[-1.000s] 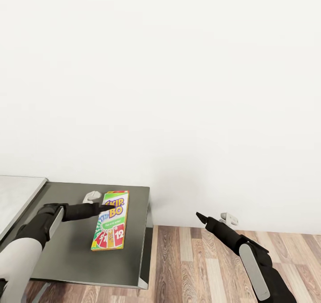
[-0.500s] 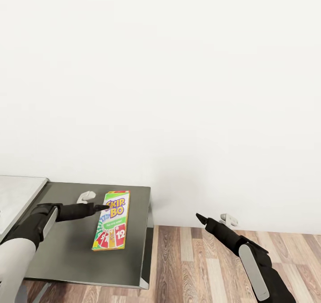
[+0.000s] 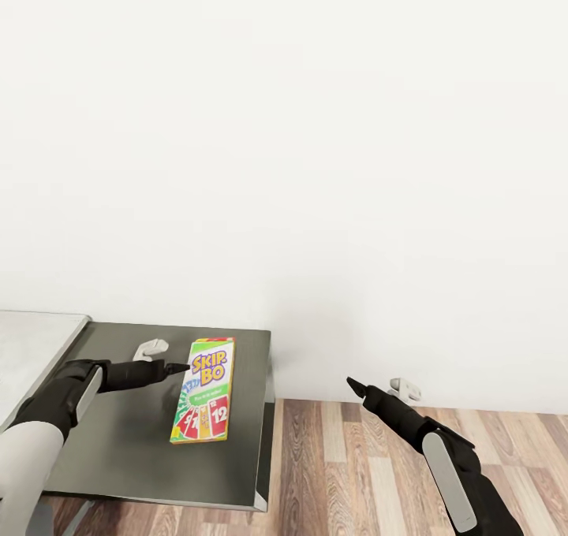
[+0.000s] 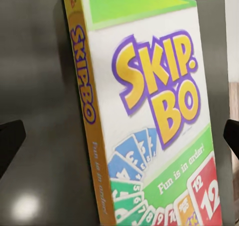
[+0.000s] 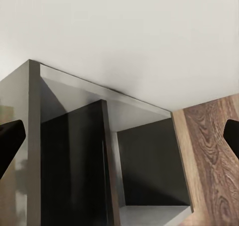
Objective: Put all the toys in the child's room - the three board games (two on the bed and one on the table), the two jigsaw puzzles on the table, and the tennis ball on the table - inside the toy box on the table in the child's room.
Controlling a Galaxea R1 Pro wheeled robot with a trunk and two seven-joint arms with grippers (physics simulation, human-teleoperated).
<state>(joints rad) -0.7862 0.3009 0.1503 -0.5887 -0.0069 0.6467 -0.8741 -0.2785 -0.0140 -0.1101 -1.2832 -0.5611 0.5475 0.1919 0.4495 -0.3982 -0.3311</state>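
- While the white wall (image 3: 315,126) takes up most of the head view, the wood floor (image 3: 355,465) runs along below it on the right.
- On the left sits the dark grey lower part of the tabletop (image 3: 118,457), joined to a pale section (image 3: 31,347) at the far left edge.
- Lying flat near the dark section's right edge is the Skip-Bo box (image 3: 204,400), cover up; it is one of the board games.
- Beside the box's near-wall end, the left gripper (image 3: 170,368) reaches in low; in the left wrist view its jaws stand wide apart with the box (image 4: 149,121) between them, holding nothing.
- Out over the floor, well apart from the box, the right gripper (image 3: 355,385) has its jaws spread and empty.
- As I judge it, the step in hand is grasping this box. Next the left jaws need to settle across its narrow width and close, then carry it to the toy box.
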